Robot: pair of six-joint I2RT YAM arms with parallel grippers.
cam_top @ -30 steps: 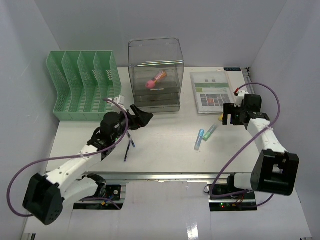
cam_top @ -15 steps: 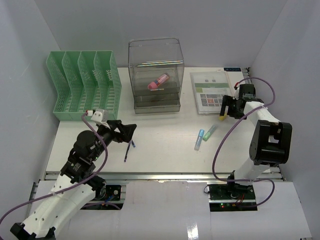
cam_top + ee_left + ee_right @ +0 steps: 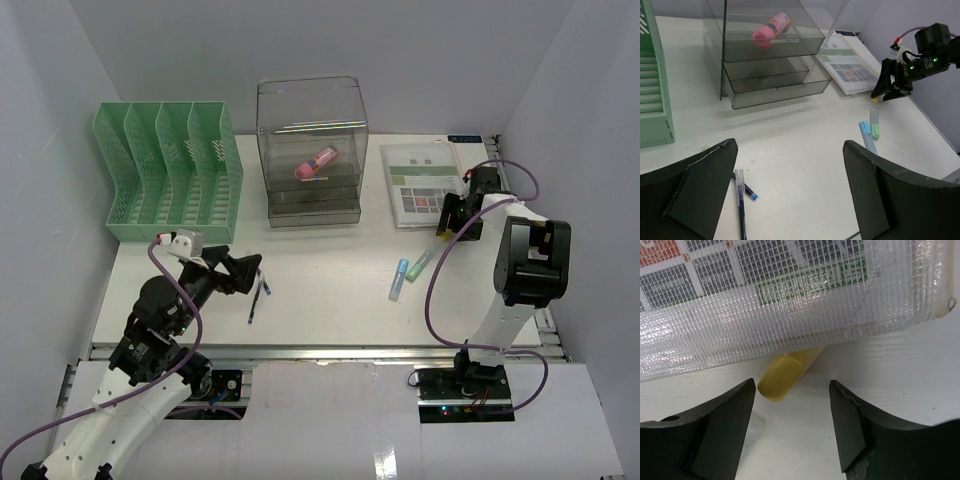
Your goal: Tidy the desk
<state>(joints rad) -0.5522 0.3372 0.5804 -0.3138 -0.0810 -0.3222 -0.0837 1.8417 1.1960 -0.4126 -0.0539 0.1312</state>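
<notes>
Hidden or unclear: the yellow marker [image 3: 782, 374] shows only its capped end; the rest lies under the mesh pouch [image 3: 790, 305]. In the left wrist view the near end of one pen is cut off by the bottom edge. The top of the clear drawer unit [image 3: 312, 150] is cut off in that view. What the green file organiser [image 3: 170, 170] holds cannot be made out through its lattice walls.

Count:
- two pens, one clear-barrelled [image 3: 740, 200] and one blue-tipped [image 3: 747, 190], touching where they cross
- two highlighters, one blue [image 3: 399, 279] and one green [image 3: 420, 264], just beside each other
- one yellow marker
- one pouch of printed sheets
- one drawer unit
- one organiser with four slots

Containers: a pink cylindrical item [image 3: 771, 27] lies tilted in the upper drawer of the unit.

Grippers: the left gripper's jaws are spread wide above the pens, holding nothing. The right gripper [image 3: 791, 387] sits low at the pouch's near edge, jaws apart either side of the marker's end, not touching it.

The desk [image 3: 330, 290] fills the middle of the overhead view, its silver rail along the near edge by the arm bases; all listed items rest on it
</notes>
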